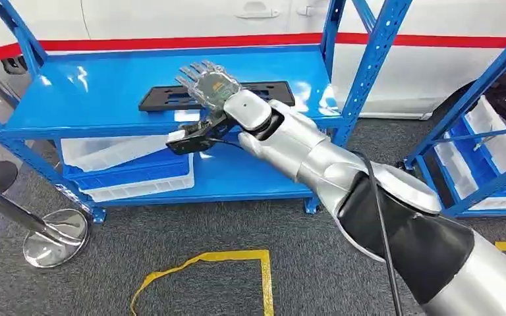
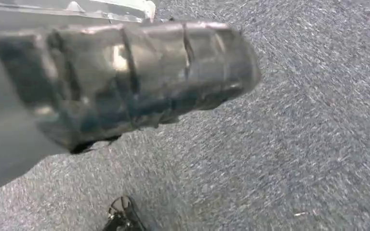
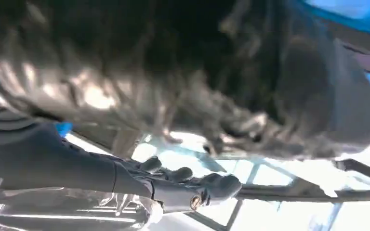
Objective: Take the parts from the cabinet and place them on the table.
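A long flat black part lies on the top level of the blue cabinet rack. My right hand reaches over the middle of the part, fingers stretched flat and spread above it. Its dark wrist camera mount hangs apart below the shelf's front edge. Nothing is gripped. In the right wrist view several fingers stick out under the blurred hand cover. My left hand hangs above grey carpet, blurred, and its fingers are hidden behind the ribbed cover.
White bins and a blue bin sit on the rack's lower level. A chrome stanchion base stands at the left. Yellow floor tape marks the carpet. A second blue rack with bins stands at the right.
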{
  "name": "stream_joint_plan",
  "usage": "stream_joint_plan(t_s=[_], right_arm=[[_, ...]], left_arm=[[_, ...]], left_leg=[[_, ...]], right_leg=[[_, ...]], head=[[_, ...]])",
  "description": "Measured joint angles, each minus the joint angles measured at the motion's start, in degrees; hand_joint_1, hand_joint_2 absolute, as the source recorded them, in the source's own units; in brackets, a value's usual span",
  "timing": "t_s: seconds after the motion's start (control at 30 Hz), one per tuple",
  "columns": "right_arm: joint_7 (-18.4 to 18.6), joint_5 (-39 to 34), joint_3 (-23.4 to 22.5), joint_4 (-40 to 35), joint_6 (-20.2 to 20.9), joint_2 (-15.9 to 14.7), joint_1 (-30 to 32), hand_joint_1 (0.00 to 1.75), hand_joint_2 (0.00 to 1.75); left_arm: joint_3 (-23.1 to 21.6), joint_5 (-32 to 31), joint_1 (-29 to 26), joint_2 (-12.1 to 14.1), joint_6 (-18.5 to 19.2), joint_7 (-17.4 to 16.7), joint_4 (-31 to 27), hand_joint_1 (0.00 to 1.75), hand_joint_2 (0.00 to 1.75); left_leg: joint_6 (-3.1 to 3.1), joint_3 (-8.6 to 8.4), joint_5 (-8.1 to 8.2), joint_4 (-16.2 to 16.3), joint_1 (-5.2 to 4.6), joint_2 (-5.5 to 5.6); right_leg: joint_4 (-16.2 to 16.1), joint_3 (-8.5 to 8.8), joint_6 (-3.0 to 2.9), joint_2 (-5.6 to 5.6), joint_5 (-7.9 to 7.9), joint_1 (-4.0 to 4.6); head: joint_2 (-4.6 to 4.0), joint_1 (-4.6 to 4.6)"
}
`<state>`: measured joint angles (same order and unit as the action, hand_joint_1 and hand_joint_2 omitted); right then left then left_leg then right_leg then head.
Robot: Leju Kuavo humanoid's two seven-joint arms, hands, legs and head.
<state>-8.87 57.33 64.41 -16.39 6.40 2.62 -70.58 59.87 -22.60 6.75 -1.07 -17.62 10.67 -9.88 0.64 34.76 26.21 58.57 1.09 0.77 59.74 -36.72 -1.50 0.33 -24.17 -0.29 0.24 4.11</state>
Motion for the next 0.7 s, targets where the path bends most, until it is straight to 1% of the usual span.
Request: stream_joint_plan(t_s=[0.03, 0.07, 0.1, 0.13, 0.17, 0.2, 0.23, 0.27, 0.3, 0.33, 0.37, 0.4, 0.43, 0.47, 0.5, 0.53, 0.57, 0.6, 0.63, 0.67, 0.7], right_arm=[[0.02, 0.00, 0.00, 0.00, -0.02, 0.02, -0.01, 0.00, 0.00], [0.02, 0.00, 0.00, -0.02, -0.04, 0.05, -0.10, 0.00, 0.00], [0.00, 0.00, 0.00, -0.02, -0.04, 0.07, -0.10, 0.00, 0.00], [0.00, 0.00, 0.00, -0.02, -0.02, 0.07, 0.02, 0.00, 0.00], [0.00, 0.00, 0.00, -0.02, -0.02, 0.07, 0.13, 0.00, 0.00], [0.00, 0.00, 0.00, -0.02, 0.00, 0.05, 0.27, 0.00, 0.00], [0.00, 0.00, 0.00, -0.02, 0.00, 0.07, 0.37, 0.00, 0.00], [0.00, 0.00, 0.00, -0.02, 0.00, 0.07, 0.37, 0.00, 0.00], [0.00, 0.00, 0.00, -0.02, 0.00, 0.05, 0.33, 0.00, 0.00], [0.00, 0.00, 0.00, -0.02, 0.00, 0.07, 0.23, 0.00, 0.00], [0.00, 0.00, 0.00, -0.02, 0.00, 0.05, 0.06, 0.00, 0.00], [0.02, 0.00, 0.00, -0.02, 0.02, 0.07, -0.06, 0.00, 0.00], [0.02, -0.02, 0.00, -0.02, 0.00, 0.05, -0.04, 0.00, 0.00], [0.02, -0.06, 0.00, -0.02, 0.00, 0.05, 0.00, 0.00, 0.00], [0.02, -0.18, 0.00, -0.02, 0.00, 0.05, -0.09, 0.00, 0.00], [0.06, -0.20, 0.00, 0.00, -0.02, -0.02, -0.06, 0.00, 0.00], [0.06, -0.20, 0.00, -0.02, -0.02, -0.02, -0.18, 0.00, 0.00], [0.06, -0.20, 0.00, 0.00, -0.02, -0.02, -0.25, 0.00, 0.00], [0.06, -0.20, 0.00, 0.00, 0.00, -0.02, -0.17, 0.00, 0.00], [0.06, -0.20, 0.00, 0.00, 0.00, -0.04, 0.02, 0.00, 0.00], [0.06, -0.20, 0.00, 0.00, 0.00, -0.04, 0.21, 0.00, 0.00]], left_arm=[[0.00, 0.00, -0.11, 0.00, 0.00, 0.00, 0.00, 0.00, 0.00], [0.00, 0.00, -0.05, 0.02, 0.00, 0.00, 0.00, 0.00, 0.00], [0.00, 0.00, 0.04, 0.07, 0.00, 0.00, 0.00, 0.00, 0.00], [0.00, 0.00, 0.05, 0.07, 0.00, 0.00, 0.00, 0.00, 0.00], [0.00, 0.00, -0.02, 0.04, 0.00, 0.00, 0.00, 0.00, 0.00], [0.00, 0.00, -0.13, 0.02, 0.00, 0.00, 0.00, 0.00, 0.00], [0.00, 0.00, -0.21, 0.02, 0.00, 0.00, 0.00, 0.00, 0.00], [0.00, 0.00, -0.22, 0.04, 0.00, 0.00, 0.00, 0.00, 0.00], [0.00, 0.00, -0.18, 0.07, 0.00, 0.02, 0.00, 0.00, 0.00], [0.00, 0.00, -0.12, 0.07, 0.00, 0.02, 0.00, 0.00, 0.00], [0.00, 0.00, -0.09, 0.07, 0.00, 0.02, 0.00, 0.00, 0.00], [0.00, 0.11, 0.03, 0.04, 0.00, 0.09, 0.00, 0.00, 0.00], [0.00, 0.20, 0.01, 0.07, 0.00, 0.15, 0.00, 0.00, 0.00], [0.00, 0.20, -0.02, 0.07, 0.00, 0.20, 0.00, 0.00, 0.00], [0.00, 0.22, -0.05, 0.07, -0.02, 0.20, 0.00, 0.00, 0.00], [0.02, 0.22, -0.15, 0.04, -0.02, 0.17, 0.00, 0.00, 0.00], [0.02, 0.20, -0.13, 0.04, -0.02, 0.17, 0.00, 0.00, 0.00], [0.02, 0.18, -0.05, 0.04, -0.02, 0.17, 0.00, 0.00, 0.00], [0.02, 0.15, 0.00, 0.04, -0.02, 0.04, 0.00, 0.00, 0.00], [0.02, 0.13, 0.00, 0.04, -0.02, -0.07, 0.00, 0.00, 0.00], [0.02, 0.04, -0.02, 0.04, -0.02, -0.22, 0.00, 0.00, 0.00]], left_leg=[[0.25, 0.47, 0.86, 1.13, 0.04, -0.31], [0.41, 1.65, 2.49, 3.90, 0.03, -0.48], [0.56, 3.65, 4.46, 8.13, 0.02, -0.47], [0.69, 6.21, 6.35, 13.15, 0.02, -0.47], [0.74, 8.48, 7.24, 17.04, 0.02, -0.47], [0.67, 9.61, 6.75, 18.30, 0.03, -0.48], [0.56, 9.20, 4.82, 16.54, 0.02, -0.48], [0.38, 7.65, 2.19, 12.74, -0.04, -0.47], [0.11, 5.36, -0.82, 7.58, -0.09, -0.48], [-0.26, 2.97, -3.24, 2.28, -0.16, -0.50], [-0.51, 1.68, -2.18, 0.81, -0.65, -0.47], [-0.75, 1.60, -1.98, -0.28, -0.78, -0.45], [-0.79, 1.73, -2.00, -0.07, -0.85, -0.43], [-1.01, 1.73, -1.85, -0.02, -0.89, -0.41], [-1.33, 1.37, -2.01, -0.53, -0.68, -0.44], [-1.57, 0.71, -2.19, -1.17, -0.21, -0.54], [-1.80, 0.32, -2.05, -1.43, -0.28, -0.48], [-2.11, 0.17, -1.92, -1.42, -0.29, -0.50], [-2.27, 0.03, -1.78, -1.38, -0.33, -0.50], [-2.39, -0.03, -1.62, -1.33, -0.36, -0.50], [-2.41, -0.09, -1.46, -1.24, -0.36, -0.49]], right_leg=[[-0.10, 0.29, -0.22, 0.01, -0.01, -0.05], [-0.11, 0.40, -0.47, 0.01, -0.10, -0.07], [-0.11, 0.55, -0.60, 0.01, -0.19, -0.03], [-0.10, 0.71, -0.80, -0.02, -0.34, 0.09], [-0.08, 0.81, -0.91, -0.03, -0.48, 0.19], [-0.07, 0.96, -0.95, -0.01, -0.61, 0.30], [-0.07, 1.19, -0.97, 0.02, -0.79, 0.34], [-0.04, 1.47, -0.90, 0.07, -1.00, 0.37], [-0.04, 1.85, -0.86, 0.07, -1.23, 0.37], [-0.05, 2.25, -0.71, 0.07, -1.50, 0.37], [-0.10, 2.23, -0.42, 0.10, -1.67, 0.65], [-0.03, 2.00, -0.24, 0.17, -1.64, 0.61], [-0.18, 1.95, -0.02, 0.15, -1.52, 0.56], [-0.41, 2.03, 0.24, 0.12, -1.58, 0.48], [-0.48, 2.28, 0.60, 0.14, -1.70, 0.62], [0.12, 2.04, 0.92, 0.03, -2.23, 0.53], [2.23, 1.27, 1.15, -0.03, -3.40, 0.59], [6.12, -0.67, 1.21, -0.03, -5.25, 0.52], [10.93, -3.29, 1.31, -0.04, -7.05, 0.43], [14.94, -5.73, 1.36, -0.04, -8.28, 0.35], [17.17, -7.38, 1.39, -0.06, -8.35, 0.30]], head=[[0.00, -0.13], [0.00, -0.48], [0.00, -0.44], [0.00, -0.44], [0.00, -0.44], [0.00, -0.44], [0.00, -0.41], [0.00, -0.44], [0.00, -0.41], [0.00, -0.44], [0.00, -0.39], [0.00, -0.46], [0.00, -0.37], [0.00, -0.46], [0.00, -0.41], [0.00, -0.29], [0.00, -0.30], [0.00, -0.19], [0.00, -0.28], [0.00, -0.26], [0.00, -0.26]])
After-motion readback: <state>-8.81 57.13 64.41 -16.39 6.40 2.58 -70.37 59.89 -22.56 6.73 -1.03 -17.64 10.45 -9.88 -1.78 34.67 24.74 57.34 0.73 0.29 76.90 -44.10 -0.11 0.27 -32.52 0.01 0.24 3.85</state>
